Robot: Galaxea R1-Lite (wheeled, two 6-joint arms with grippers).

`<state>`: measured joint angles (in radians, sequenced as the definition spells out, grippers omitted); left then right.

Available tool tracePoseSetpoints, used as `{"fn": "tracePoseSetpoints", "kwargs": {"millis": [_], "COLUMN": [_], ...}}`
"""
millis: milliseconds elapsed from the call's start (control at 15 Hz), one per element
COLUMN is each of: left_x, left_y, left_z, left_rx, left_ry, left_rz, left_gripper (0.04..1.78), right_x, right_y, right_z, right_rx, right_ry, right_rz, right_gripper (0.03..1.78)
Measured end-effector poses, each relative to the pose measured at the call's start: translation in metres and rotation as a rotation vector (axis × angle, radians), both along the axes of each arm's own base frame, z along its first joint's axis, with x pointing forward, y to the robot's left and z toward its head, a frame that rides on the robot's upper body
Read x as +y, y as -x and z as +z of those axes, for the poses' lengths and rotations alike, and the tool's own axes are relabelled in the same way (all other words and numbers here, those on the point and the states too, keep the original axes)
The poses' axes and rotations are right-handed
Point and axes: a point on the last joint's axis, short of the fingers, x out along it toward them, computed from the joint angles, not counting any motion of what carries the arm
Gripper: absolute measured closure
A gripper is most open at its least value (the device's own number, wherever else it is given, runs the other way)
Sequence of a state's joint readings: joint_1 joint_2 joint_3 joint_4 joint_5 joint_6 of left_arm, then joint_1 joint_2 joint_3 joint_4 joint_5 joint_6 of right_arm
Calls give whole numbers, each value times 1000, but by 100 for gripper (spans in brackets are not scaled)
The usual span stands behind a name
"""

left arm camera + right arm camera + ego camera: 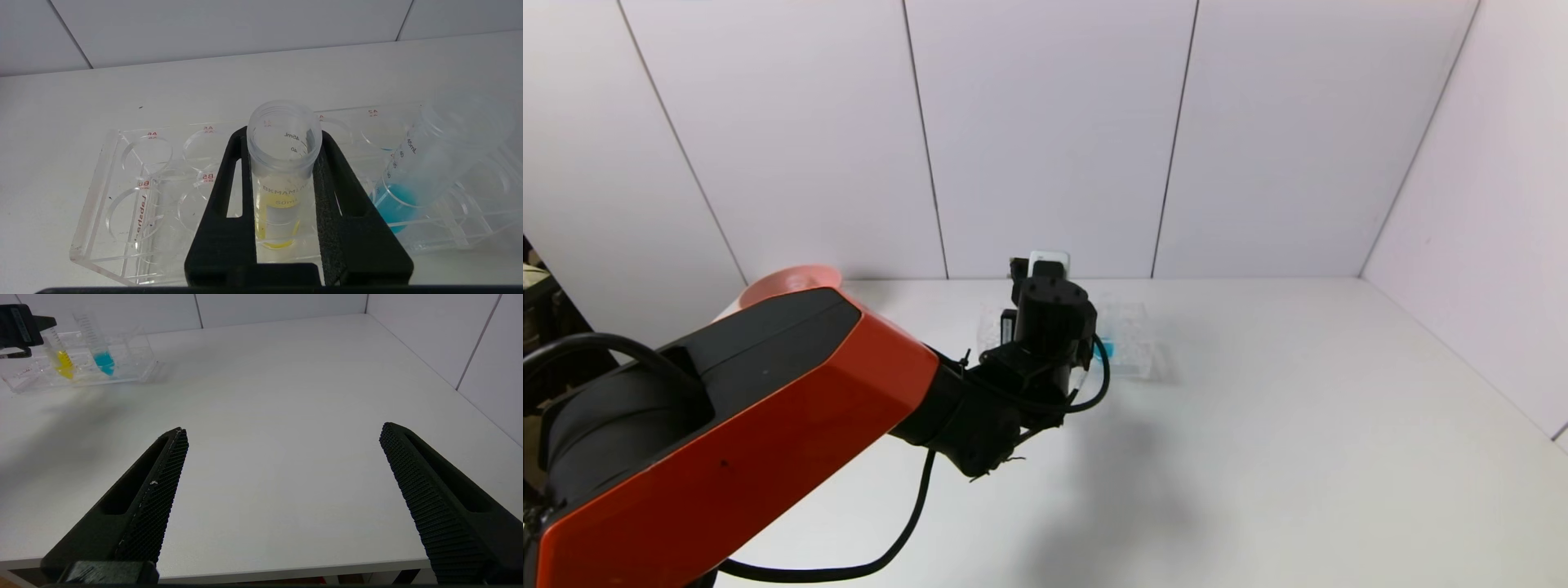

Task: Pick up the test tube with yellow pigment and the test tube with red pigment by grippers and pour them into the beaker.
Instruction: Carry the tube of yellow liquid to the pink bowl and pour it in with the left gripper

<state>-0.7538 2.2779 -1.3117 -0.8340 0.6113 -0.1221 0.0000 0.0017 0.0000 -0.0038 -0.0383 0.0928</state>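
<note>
The test tube with yellow pigment (282, 192) stands upright in the clear tube rack (122, 228). My left gripper (282, 136) is shut on its upper part, just below the open mouth, with both fingers against its sides. In the head view the left gripper (1045, 273) reaches over the rack (1135, 359) at the table's far middle. The right wrist view shows the yellow tube (64, 363) from afar. My right gripper (284, 428) is open and empty above the table's front edge. The test tube with red pigment and the beaker are out of view.
A tube with blue pigment (412, 179) leans in the rack right beside the yellow one. A pink bowl (788, 282) sits at the far left, partly hidden by my left arm. White walls stand behind and to the right of the table.
</note>
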Motion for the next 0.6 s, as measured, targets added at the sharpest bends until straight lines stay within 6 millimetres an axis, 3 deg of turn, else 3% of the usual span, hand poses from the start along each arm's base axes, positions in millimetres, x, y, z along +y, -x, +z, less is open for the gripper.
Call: {"fn": "tracePoseSetpoints", "kwargs": {"millis": [267,600], "left_x": [2,13], "left_y": [3,15], "left_z": [14,63], "left_rx": [-27,-110], "left_ry": [-9,-12], "left_rz": [-6,-9], "left_gripper": [140,140], "right_x": [0,0], "right_y": [0,0], "right_z": [0,0], "right_rx": [0,0], "right_ry": [0,0], "right_rz": [0,0], "right_gripper": [10,10]}}
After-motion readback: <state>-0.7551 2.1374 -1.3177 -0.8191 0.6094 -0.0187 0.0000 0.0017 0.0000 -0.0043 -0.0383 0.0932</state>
